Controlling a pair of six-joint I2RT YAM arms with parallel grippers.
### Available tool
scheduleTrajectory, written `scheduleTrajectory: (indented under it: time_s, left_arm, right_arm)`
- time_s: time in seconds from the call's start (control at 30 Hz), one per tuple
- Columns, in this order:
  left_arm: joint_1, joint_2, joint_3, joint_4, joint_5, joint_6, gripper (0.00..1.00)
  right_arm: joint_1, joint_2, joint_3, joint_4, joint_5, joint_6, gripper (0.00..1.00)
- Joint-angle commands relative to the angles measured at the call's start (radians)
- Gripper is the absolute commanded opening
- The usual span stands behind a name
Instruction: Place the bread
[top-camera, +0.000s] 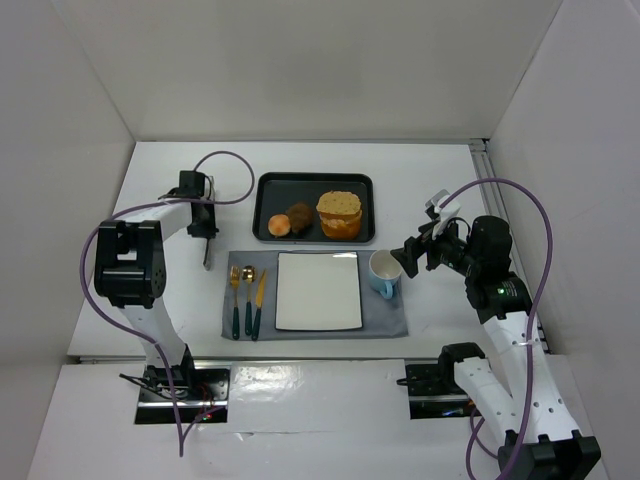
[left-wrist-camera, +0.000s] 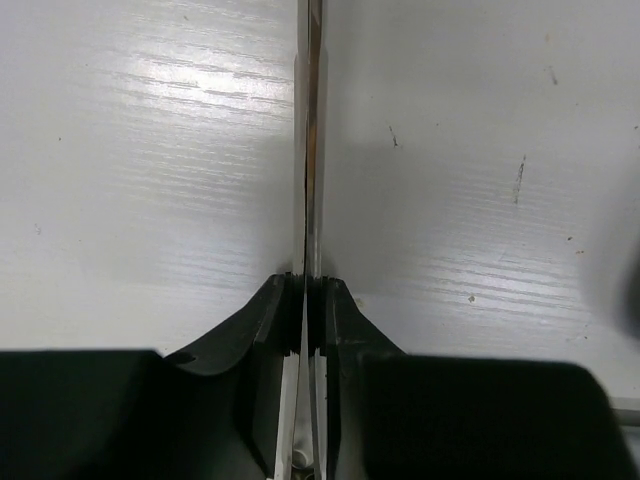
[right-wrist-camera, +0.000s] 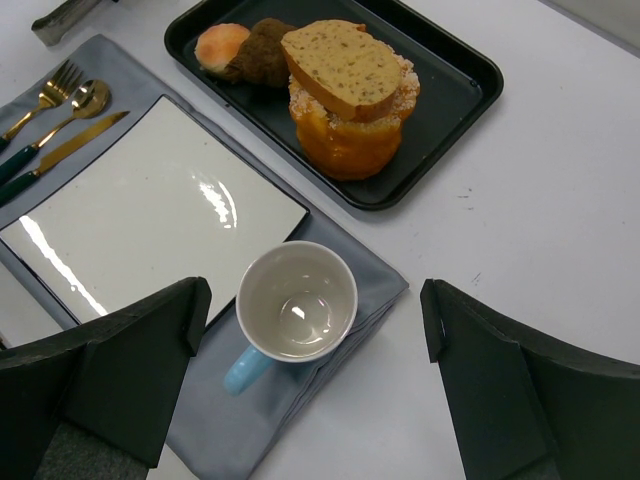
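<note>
The bread (top-camera: 338, 203) (right-wrist-camera: 343, 68), a flat golden-tan slice, lies on top of a thick orange cake stack (right-wrist-camera: 345, 140) in the black tray (top-camera: 262, 200) (right-wrist-camera: 460, 60). My left gripper (top-camera: 206, 238) (left-wrist-camera: 305, 285) is on the table left of the tray, shut on thin metal tongs (left-wrist-camera: 312, 150) (top-camera: 207, 260) whose blades are pressed together and point toward the near side. My right gripper (top-camera: 410, 255) (right-wrist-camera: 312, 305) hovers open above the cup (right-wrist-camera: 297, 300), holding nothing.
A white square plate (top-camera: 318, 290) (right-wrist-camera: 150, 210) sits on a grey placemat (top-camera: 390, 320), with fork, spoon and knife (top-camera: 246, 290) to its left and the blue-handled cup (top-camera: 384, 270) to its right. Two small rolls (top-camera: 290, 222) lie in the tray's left part.
</note>
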Motion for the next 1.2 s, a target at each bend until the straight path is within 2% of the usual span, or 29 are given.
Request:
scheduleTrajectory:
  time_s: [0.0,0.17,0.3,0.4,0.43,0.53,0.57,0.7,0.87,1.17]
  left_arm:
    - [0.005,-0.001,-0.005,-0.039,0.018,-0.004,0.0]
    - [0.005,-0.084,0.016,-0.048,0.027,-0.047,0.0]
    - [0.005,-0.182,0.057,-0.057,0.107,-0.095,0.01]
    - [-0.025,-0.237,0.092,-0.088,0.21,-0.114,0.1]
    - [-0.035,-0.246,0.093,-0.088,0.243,-0.127,0.2]
    - [-0.077,-0.273,0.116,-0.109,0.343,-0.137,0.32]
    - [-0.089,-0.273,0.126,-0.126,0.36,-0.137,0.39]
    - [-0.149,-0.311,0.136,-0.135,0.478,-0.137,0.48]
    - [-0.187,-0.34,0.136,-0.126,0.613,-0.146,0.53]
    - [-0.247,-0.349,0.102,-0.103,0.693,-0.146,0.56]
  right_arm:
    - [0.003,-0.013,0.038,0.0,0.0,-0.011,1.0]
    - [0.003,-0.013,0.038,0.0,0.0,-0.011,1.0]
    - [0.003,-0.013,0.038,0.0,0.0,-0.011,1.0]
    - [0.003,-0.013,0.038,0.0,0.0,-0.011,1.0]
    - [0.003,-0.013,0.038,0.0,0.0,-0.011,1.0]
    - [0.003,-0.013,0.038,0.0,0.0,-0.011,1.0]
    - [0.003,-0.013,0.038,0.0,0.0,-0.011,1.0]
    - [0.003,-0.013,0.038,0.0,0.0,-0.011,1.0]
    - [0.003,-0.004,0.038,0.0,0.0,-0.011,1.0]
    - [0.003,-0.004,0.038,0.0,0.009,-0.011,1.0]
